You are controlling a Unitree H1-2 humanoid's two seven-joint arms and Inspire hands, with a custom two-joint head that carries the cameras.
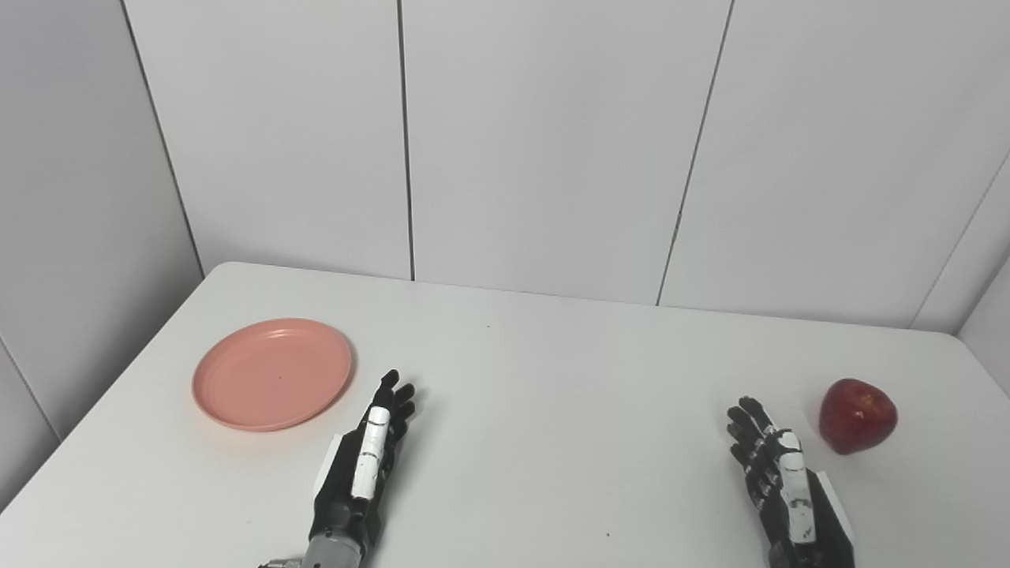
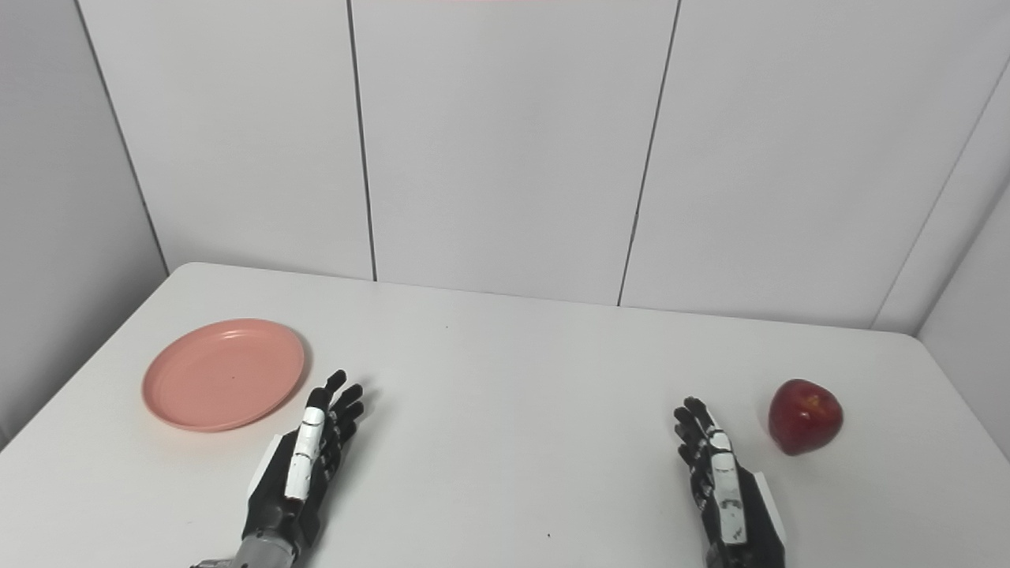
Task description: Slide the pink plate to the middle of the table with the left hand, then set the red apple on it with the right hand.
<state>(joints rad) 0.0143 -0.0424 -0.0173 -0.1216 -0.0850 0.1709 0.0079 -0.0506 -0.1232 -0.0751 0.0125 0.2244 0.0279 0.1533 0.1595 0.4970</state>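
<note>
Left hand (image 1: 364, 461) open nr pink plate (image 1: 272, 373); right hand (image 1: 777, 473) open nr red apple (image 1: 857, 415).

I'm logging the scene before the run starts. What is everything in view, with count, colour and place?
plate: one, pink, lying flat on the left part of the table, nothing on it
apple: one, red, on the right part of the table, apart from the plate
table: one, white, filling the lower half of the view
wall panels: several, white-grey with thin dark seams, behind the table
left hand: one, black with a white strip, fingers apart and holding nothing, just to the right of the plate and not touching it
right hand: one, black with a white strip, fingers apart and holding nothing, just to the left of the apple and not touching it
</note>
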